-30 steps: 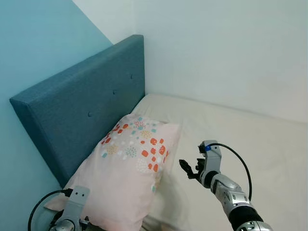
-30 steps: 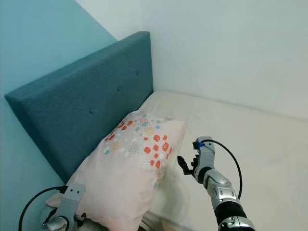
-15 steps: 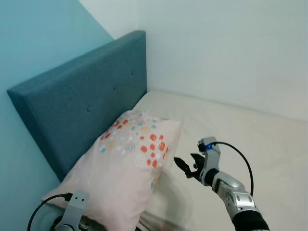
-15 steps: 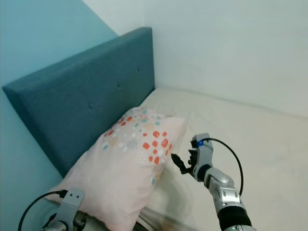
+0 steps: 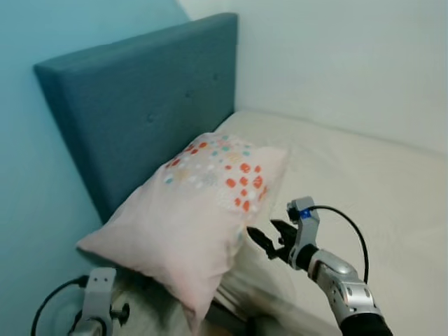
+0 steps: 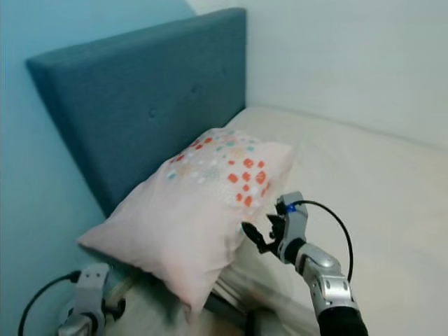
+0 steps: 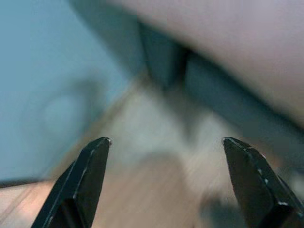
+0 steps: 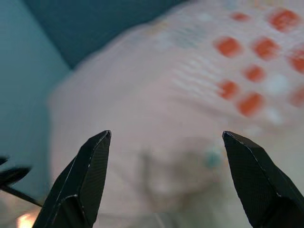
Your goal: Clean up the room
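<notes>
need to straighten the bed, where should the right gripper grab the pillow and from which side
Likely the pillow's near side edge, from the mattress side. The pillow leans on the headboard, and the open right gripper already faces that soft, pinchable edge.

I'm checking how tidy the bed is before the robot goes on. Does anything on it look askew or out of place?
Yes. The pink pillow lies crooked, leaning against the blue headboard, with one corner jutting past the mattress edge. The right gripper, fingers open, hovers beside it.
</notes>
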{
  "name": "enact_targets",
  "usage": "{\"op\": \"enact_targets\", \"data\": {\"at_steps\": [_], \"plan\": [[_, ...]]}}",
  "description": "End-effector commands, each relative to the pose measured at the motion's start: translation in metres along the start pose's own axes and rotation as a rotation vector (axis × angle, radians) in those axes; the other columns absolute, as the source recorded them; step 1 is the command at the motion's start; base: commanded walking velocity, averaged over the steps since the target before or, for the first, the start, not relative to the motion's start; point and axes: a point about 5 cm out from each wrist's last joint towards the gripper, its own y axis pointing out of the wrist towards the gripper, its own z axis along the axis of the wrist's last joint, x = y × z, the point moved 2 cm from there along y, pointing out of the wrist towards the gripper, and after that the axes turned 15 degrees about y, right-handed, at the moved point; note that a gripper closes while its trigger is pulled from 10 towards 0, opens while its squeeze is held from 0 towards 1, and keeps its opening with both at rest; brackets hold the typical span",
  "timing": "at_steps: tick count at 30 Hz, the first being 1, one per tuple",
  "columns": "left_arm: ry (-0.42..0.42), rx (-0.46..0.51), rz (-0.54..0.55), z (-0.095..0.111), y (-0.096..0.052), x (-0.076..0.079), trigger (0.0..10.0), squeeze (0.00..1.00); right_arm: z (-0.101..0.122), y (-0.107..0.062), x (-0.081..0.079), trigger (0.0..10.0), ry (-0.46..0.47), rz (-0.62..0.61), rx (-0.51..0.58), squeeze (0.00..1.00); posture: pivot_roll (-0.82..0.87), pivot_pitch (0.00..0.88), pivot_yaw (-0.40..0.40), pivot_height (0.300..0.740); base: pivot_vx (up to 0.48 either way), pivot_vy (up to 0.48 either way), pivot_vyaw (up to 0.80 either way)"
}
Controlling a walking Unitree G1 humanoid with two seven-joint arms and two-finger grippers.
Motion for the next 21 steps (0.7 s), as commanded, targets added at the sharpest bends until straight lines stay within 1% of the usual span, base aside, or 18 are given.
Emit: {"op": "enact_targets", "data": {"at_steps": [1, 2, 3, 4, 6, 7, 8, 9, 11, 12, 14, 15, 17, 19, 21], "plan": [[-0.061, 0.042, 0.046, 0.01, 0.002, -0.011, 10.0, 0.0, -0.001, -0.002, -0.003, 10.0, 0.019, 0.018, 0.006, 0.0, -0.02, 0.004, -0.002, 0.575, 0.0, 0.0, 0.0], [-0.061, 0.042, 0.046, 0.01, 0.002, -0.011, 10.0, 0.0, -0.001, -0.002, -0.003, 10.0, 0.019, 0.018, 0.006, 0.0, -0.02, 0.004, -0.002, 0.575, 0.0, 0.0, 0.0], [-0.093, 0.055, 0.062, 0.015, 0.003, -0.014, 10.0, 0.0, 0.001, -0.002, -0.004, 10.0, 0.024, 0.026, 0.02, 0.0, -0.02, 0.004, -0.002, 0.57, 0.0, 0.0, 0.0], [-0.119, 0.066, 0.057, 0.019, 0.005, -0.014, 10.0, 0.0, 0.001, -0.002, -0.005, 10.0, 0.028, 0.027, 0.027, 0.0, -0.02, 0.004, -0.002, 0.57, 0.0, 0.0, 0.0], [-0.138, 0.084, 0.018, 0.025, 0.006, -0.007, 10.0, 0.0, 0.001, -0.001, -0.006, 10.0, 0.01, 0.02, 0.019, 0.0, -0.01, 0.009, -0.001, 0.56, 0.0, 0.0, 0.0], [-0.138, 0.084, 0.018, 0.025, 0.006, -0.007, 10.0, 0.0, 0.001, -0.001, -0.006, 10.0, 0.01, 0.02, 0.019, 0.0, -0.01, 0.009, -0.001, 0.56, 0.0, 0.0, 0.0], [-0.135, 0.09, -0.013, 0.026, 0.006, -0.001, 10.0, 0.0, 0.001, 0.0, -0.007, 10.0, 0.005, 0.015, 0.014, 0.0, -0.01, 0.009, -0.001, 0.555, 0.0, 0.0, 0.0], [-0.128, 0.092, -0.043, 0.026, 0.006, 0.005, 10.0, 0.0, 0.001, 0.0, -0.008, 10.0, 0.005, 0.013, 0.014, 0.0, -0.01, 0.01, 0.0, 0.55, 0.0, 0.0, 0.0], [-0.072, 0.092, -0.124, 0.021, 0.004, 0.021, 10.0, 0.0, 0.001, 0.0, -0.009, 10.0, 0.011, 0.012, 0.013, 0.0, -0.02, 0.012, 0.004, 0.54, 0.0, 0.0, 0.0], [-0.072, 0.092, -0.124, 0.021, 0.004, 0.021, 10.0, 0.0, 0.001, 0.0, -0.009, 10.0, 0.011, 0.012, 0.013, 0.0, -0.02, 0.012, 0.004, 0.54, 0.0, 0.0, 0.0], [-0.019, 0.077, -0.168, 0.013, 0.0, 0.029, 10.0, 0.0, 0.001, -0.001, -0.01, 10.0, 0.018, 0.015, 0.009, 0.0, -0.02, 0.013, 0.005, 0.53, 0.0, 0.0, 0.0], [-0.006, 0.063, -0.174, 0.007, -0.001, 0.029, 10.0, 0.0, 0.0, -0.002, -0.012, 10.0, 0.02, 0.025, 0.006, 0.0, -0.02, 0.016, 0.004, 0.525, 0.0, 0.0, 0.0], [-0.006, 0.063, -0.174, 0.007, -0.001, 0.029, 10.0, 0.0, 0.0, -0.002, -0.012, 10.0, 0.02, 0.025, 0.006, 0.0, -0.02, 0.016, 0.004, 0.525, 0.0, 0.0, 0.0], [0.006, 0.038, -0.18, -0.003, -0.005, 0.029, 10.0, 0.0, -0.001, -0.003, -0.015, 10.0, 0.024, 0.045, 0.001, 0.0, -0.02, 0.02, 0.002, 0.515, 0.0, 0.0, 0.0], [0.008, 0.03, -0.182, -0.007, -0.006, 0.029, 10.0, 0.0, -0.001, -0.004, -0.017, 10.0, 0.025, 0.058, -0.001, 0.0, -0.02, 0.023, 0.002, 0.505, 0.0, 0.0, 0.0]]}}
